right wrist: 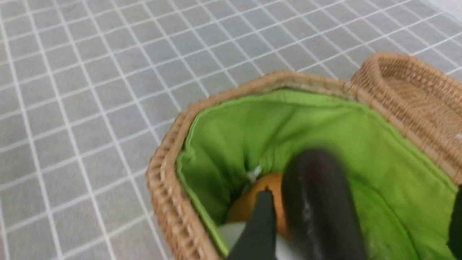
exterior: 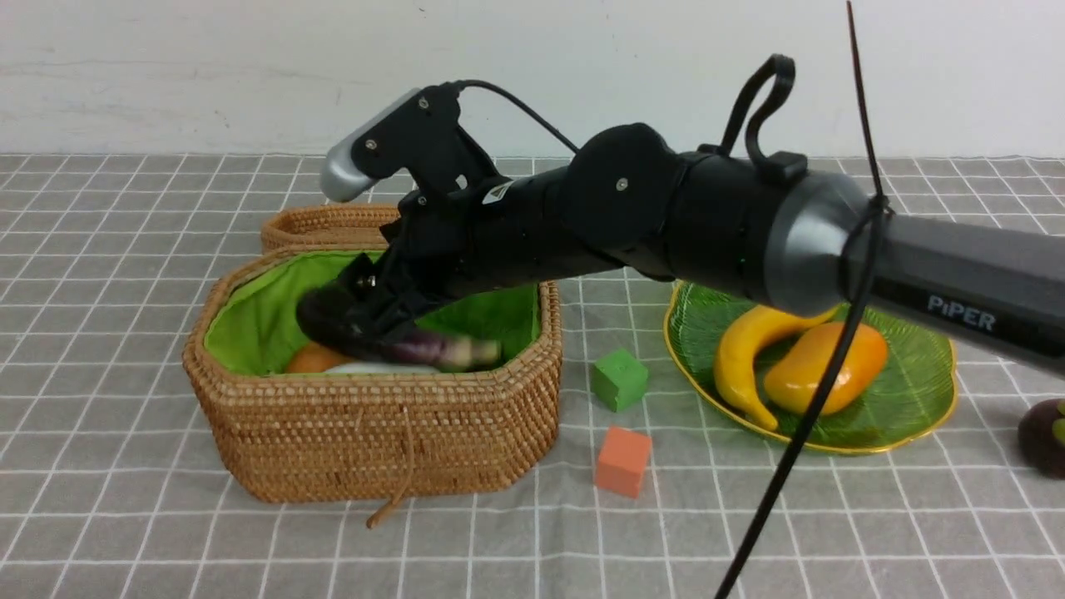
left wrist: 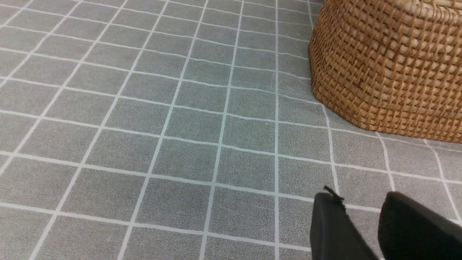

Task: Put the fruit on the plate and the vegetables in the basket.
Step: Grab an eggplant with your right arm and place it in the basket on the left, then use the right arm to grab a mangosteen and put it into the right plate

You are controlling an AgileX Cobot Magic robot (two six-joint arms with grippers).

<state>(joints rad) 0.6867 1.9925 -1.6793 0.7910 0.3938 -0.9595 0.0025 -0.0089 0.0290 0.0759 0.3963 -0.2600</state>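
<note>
Woven basket (exterior: 374, 433) sits left of the plate (exterior: 915, 391), with the right gripper (exterior: 391, 324) inside it, jaws apart around the eggplant (exterior: 449, 348), which lies on the vegetables there. Glossy, firm and probably slippery, the eggplant is best gripped mid-length. Left gripper (left wrist: 364, 224) hovers narrowly parted over the cloth, empty.

From my left wrist cam I mostly get grey checked tablecloth (left wrist: 162, 126) with white grid lines. The woven side of the basket (left wrist: 389, 65) sits on the cloth, and I can't see inside it. Two black fingertips (left wrist: 335, 231) of the left gripper (left wrist: 364, 231) poke in with a narrow gap between them, nothing in it as far as I can tell.
</note>
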